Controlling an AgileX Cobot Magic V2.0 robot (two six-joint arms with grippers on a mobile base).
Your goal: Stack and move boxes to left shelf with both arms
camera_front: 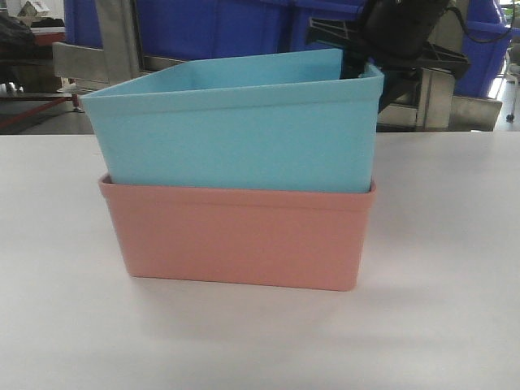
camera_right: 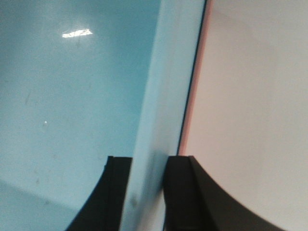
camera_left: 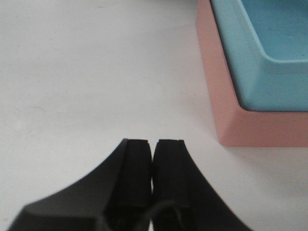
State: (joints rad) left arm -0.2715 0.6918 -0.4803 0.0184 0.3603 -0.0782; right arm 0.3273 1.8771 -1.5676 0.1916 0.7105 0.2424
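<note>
Blue bin (camera_front: 236,122) in pink bin (camera_front: 244,240), base hidden; right tool (camera_right: 148,163) pinches rim; left tool (camera_left: 153,143) closed, empty.

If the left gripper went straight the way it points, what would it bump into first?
Likely only the white table: the shut left gripper points over bare tabletop. The pink box, with the blue box nested in it, sits off to the side of that line. Depth is hard to judge.
</note>
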